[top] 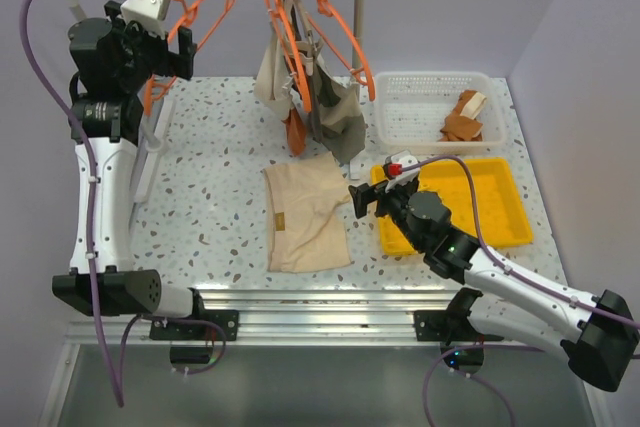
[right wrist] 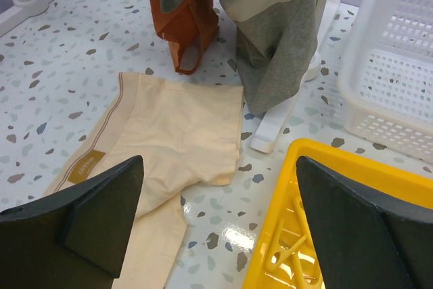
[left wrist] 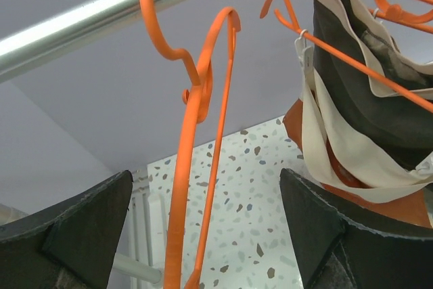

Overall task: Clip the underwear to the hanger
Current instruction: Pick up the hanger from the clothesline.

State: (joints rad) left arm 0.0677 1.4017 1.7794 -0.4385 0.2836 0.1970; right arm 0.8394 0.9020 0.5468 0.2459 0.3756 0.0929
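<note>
The underwear [top: 305,217] is soft, matt cloth. The hanger [left wrist: 184,167] is smooth, glossy plastic, hung on a satin metal rail [left wrist: 81,24]. The speckled worktop [top: 210,197] and the yellow plastic tray [top: 505,197] are shiny.

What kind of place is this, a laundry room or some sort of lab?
Probably a lab bench staged as a laundry corner: robot arms bolted to a speckled table, a clothes rail, orange hangers.

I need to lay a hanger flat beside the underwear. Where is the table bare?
The widest bare table lies between the left arm and the underwear. Crowded: the hung garments behind it, and to its right the right gripper, yellow tray and white basket.
</note>
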